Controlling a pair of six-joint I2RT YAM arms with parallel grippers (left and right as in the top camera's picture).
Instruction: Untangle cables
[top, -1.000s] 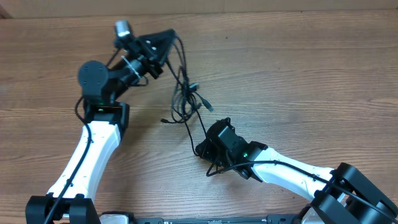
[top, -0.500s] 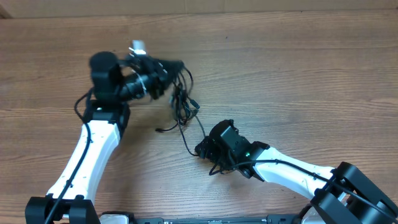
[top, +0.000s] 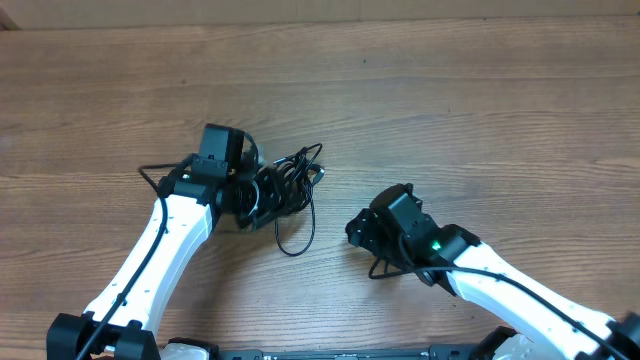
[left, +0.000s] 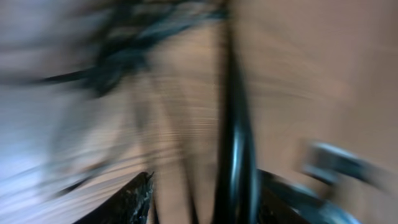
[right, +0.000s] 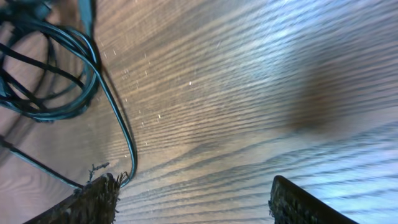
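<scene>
Mostly, cables (top: 296, 176) bunch at left tool (top: 254, 196).

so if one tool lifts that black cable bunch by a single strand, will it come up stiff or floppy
Probably floppy: the cables lie in soft curves, and one thin loop trails out of the bunch. Likely light, since every strand looks thin. They overlap heavily, so lifting one would probably drag the rest along.
</scene>
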